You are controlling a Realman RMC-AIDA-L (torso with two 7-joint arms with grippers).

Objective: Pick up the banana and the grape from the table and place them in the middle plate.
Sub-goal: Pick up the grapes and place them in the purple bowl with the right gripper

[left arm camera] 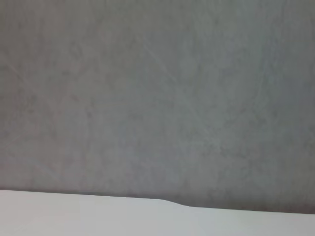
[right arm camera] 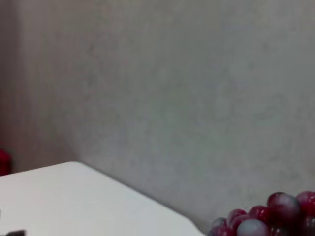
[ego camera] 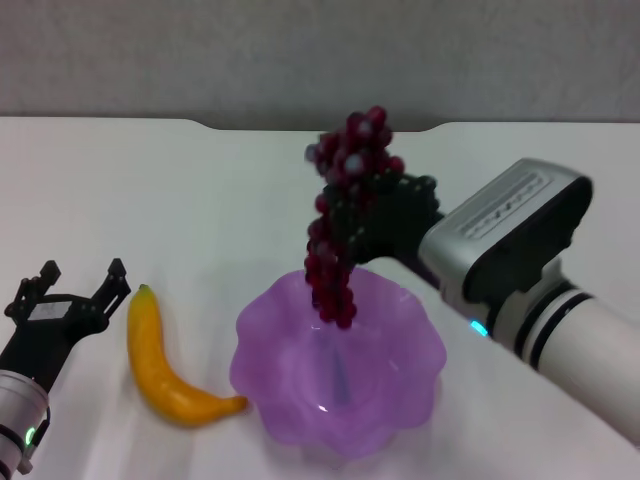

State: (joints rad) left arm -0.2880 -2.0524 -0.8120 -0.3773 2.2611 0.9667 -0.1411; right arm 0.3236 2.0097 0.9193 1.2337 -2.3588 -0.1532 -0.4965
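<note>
Right claw [ego camera: 362, 212]: we see it raised above the counter, coming in from 4 o'clock on its silver and black arm, its dark fingers closed around the upper part of the grape.
Grape [ego camera: 340, 215]: we find the dark red-purple bunch hanging from the right claw, clear of the counter; its top rises above the fingers and its lower end dangles over the far side of the middle plate, at about 12 o'clock of the bowl. In the right wrist view a few of its berries [right arm camera: 275, 216] show at one corner against the grey wall.
Middle plate [ego camera: 400, 400]: we see the translucent purple dish with the wavy rim resting on the counter, low and centre in the head view, with only the tail of the bunch reaching toward it.
Banana [ego camera: 160, 365]: it lies flat on the counter at 9 o'clock from the middle plate, its nearer tip just beside the rim; we cannot tell whether they touch.
Left claw [ego camera: 80, 285]: we see it at 9 o'clock from the banana, well above the counter, its fingers spread wide and holding nothing, one fingertip just beside the banana's far end.
Counter [ego camera: 150, 190]: we see a plain white top with a notched far edge; the left wrist view shows only a strip of it [left arm camera: 74, 216] under the grey wall.
</note>
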